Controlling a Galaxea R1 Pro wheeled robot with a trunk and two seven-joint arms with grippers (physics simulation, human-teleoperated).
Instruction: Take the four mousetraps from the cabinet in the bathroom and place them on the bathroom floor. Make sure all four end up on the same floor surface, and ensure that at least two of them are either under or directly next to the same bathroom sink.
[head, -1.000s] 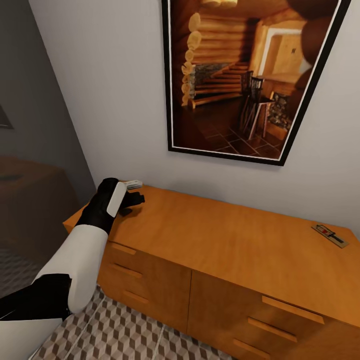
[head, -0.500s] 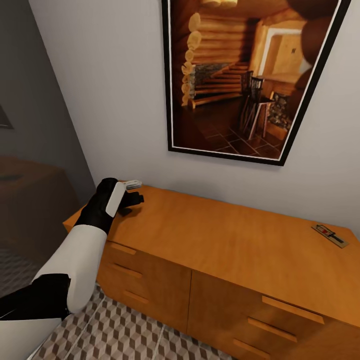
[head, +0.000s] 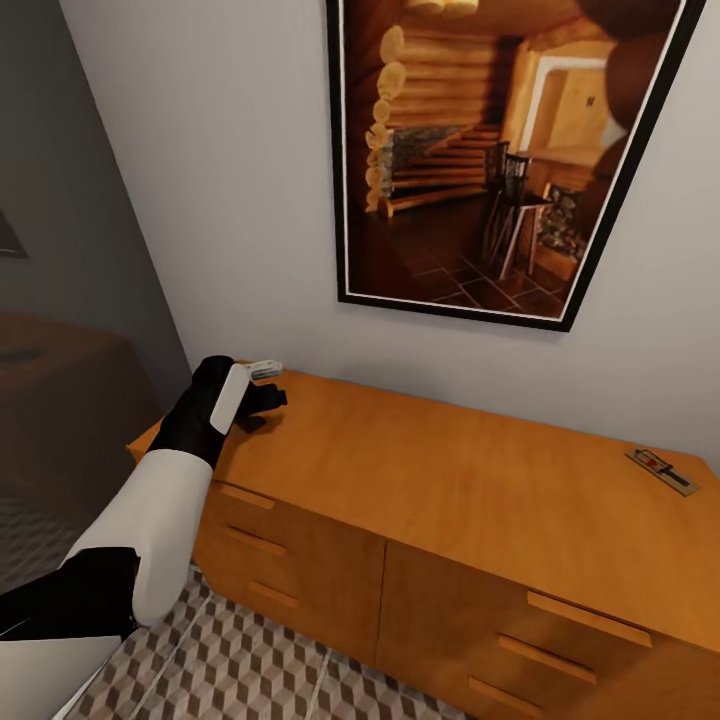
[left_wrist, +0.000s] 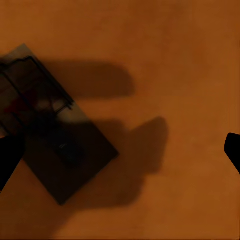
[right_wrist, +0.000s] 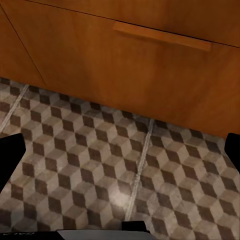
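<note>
Reaching out over the near left corner of the cabinet (head: 440, 480), the left gripper (head: 262, 400) hangs just above the orange-brown wooden top in the head view. A small pale piece pokes out beside its black fingers. From here I cannot tell how wide the jaws are. One mousetrap (head: 661, 471) lies flat far away at the right back corner of the top, close to the wall, well apart from the gripper. A big framed picture (head: 490, 150) of a log cabin room hangs on the wall above the cabinet. The drawer fronts have slim bar handles (head: 588, 618). Down low is the bathroom floor (head: 230, 660) with its cube pattern tiles.

In the left wrist view, the left gripper (left_wrist: 120, 152) looks straight down at the wooden top. Its two black fingertips (left_wrist: 9, 160) sit at the two edges of the picture, so the jaws are spread wide and hold nothing. Another mousetrap (left_wrist: 50, 130), a dark flat plate with thin wire parts and a bit of red, lies tilted on the wood. It is between the jaws but close to one fingertip, not in the middle. Dark shadows fall over it.

In the right wrist view, the right gripper (right_wrist: 120, 152) points at the tiled floor (right_wrist: 100, 170) in front of a cabinet drawer front (right_wrist: 150, 70) with a bar handle (right_wrist: 162, 36). Its jaws are wide apart and hold nothing.

A few small letters can be seen on the right gripper.
</note>
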